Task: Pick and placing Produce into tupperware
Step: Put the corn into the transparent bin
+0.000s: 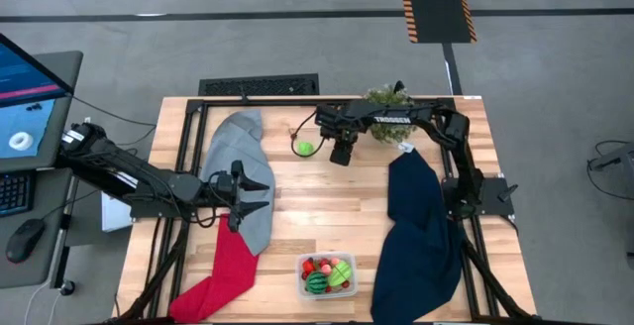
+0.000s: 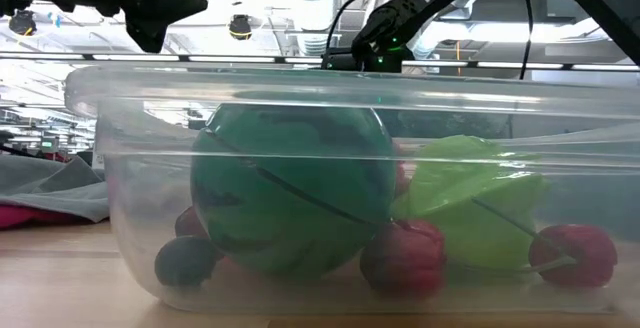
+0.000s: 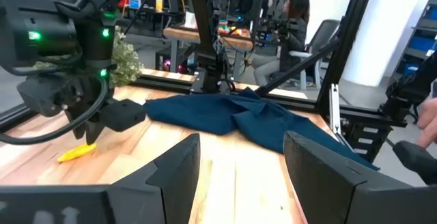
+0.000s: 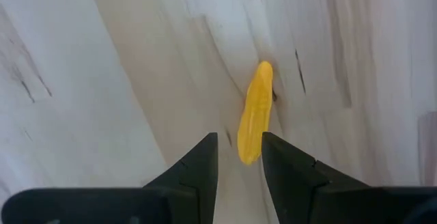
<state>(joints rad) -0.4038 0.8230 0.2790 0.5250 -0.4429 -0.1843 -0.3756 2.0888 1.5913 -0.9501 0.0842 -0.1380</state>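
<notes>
The clear tupperware (image 1: 327,275) stands near the table's near edge. In it lie a dark green striped melon ball (image 2: 290,188), a light green piece (image 2: 470,203) and red pieces (image 2: 403,258). A small yellow piece of produce (image 4: 255,113) lies flat on the wood at the far middle. My right gripper (image 4: 240,159) hangs just above it, pointing down, open by a narrow gap, with the piece's near end showing between the fingertips. A green ball (image 1: 305,148) rests on the table to its left. My left gripper (image 3: 242,159) is open and level over the grey cloth (image 1: 248,181).
A bushy potted plant (image 1: 389,99) stands at the far edge beside the right arm. A navy cloth (image 1: 421,236) covers the right side, and a red cloth (image 1: 223,275) lies at the near left. Bare wood lies between the cloths. A person sits in the room beyond the table (image 3: 297,19).
</notes>
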